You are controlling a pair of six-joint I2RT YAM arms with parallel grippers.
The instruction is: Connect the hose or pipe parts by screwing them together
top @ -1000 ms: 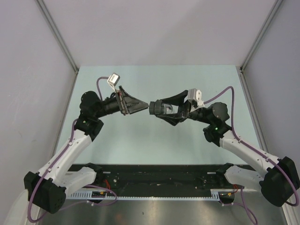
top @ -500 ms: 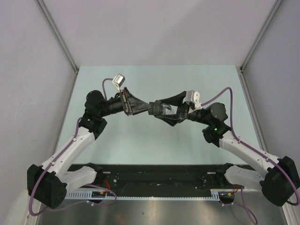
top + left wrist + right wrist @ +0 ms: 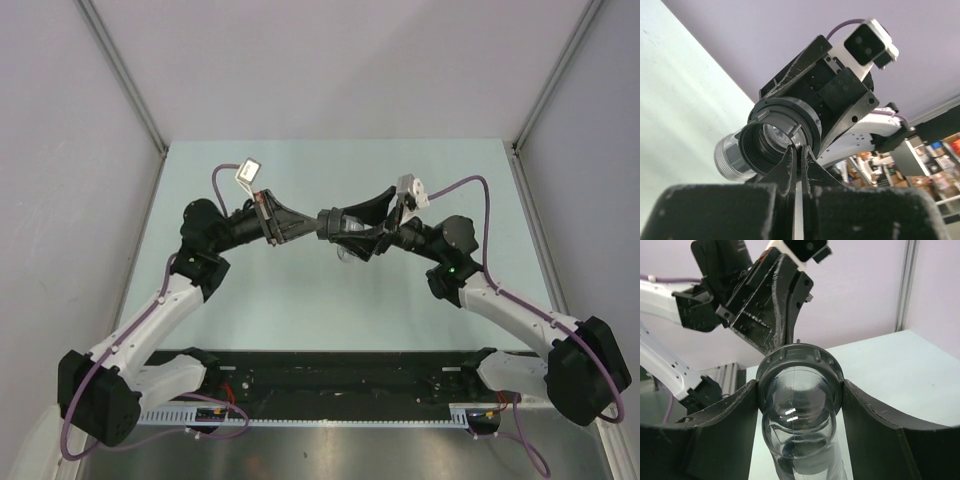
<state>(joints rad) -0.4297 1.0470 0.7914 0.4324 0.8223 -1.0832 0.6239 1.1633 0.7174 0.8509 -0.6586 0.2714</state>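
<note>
My right gripper holds the pipe part, a clear elbow with a black ring nut, held above the middle of the table. A grey-silver ribbed cylinder sticks out beside the ring in the left wrist view. The ring's threaded mouth faces my left gripper. That gripper is shut, its fingertips pressed together and touching the ring's lower rim. From above, the two grippers meet tip to tip.
A pale green table lies beneath, walled by grey panels left, right and behind. A black rail runs along the near edge between the arm bases.
My left gripper closed from open and pushed right to the ring. The right gripper shifted slightly down and back with the pipe part still in it.
</note>
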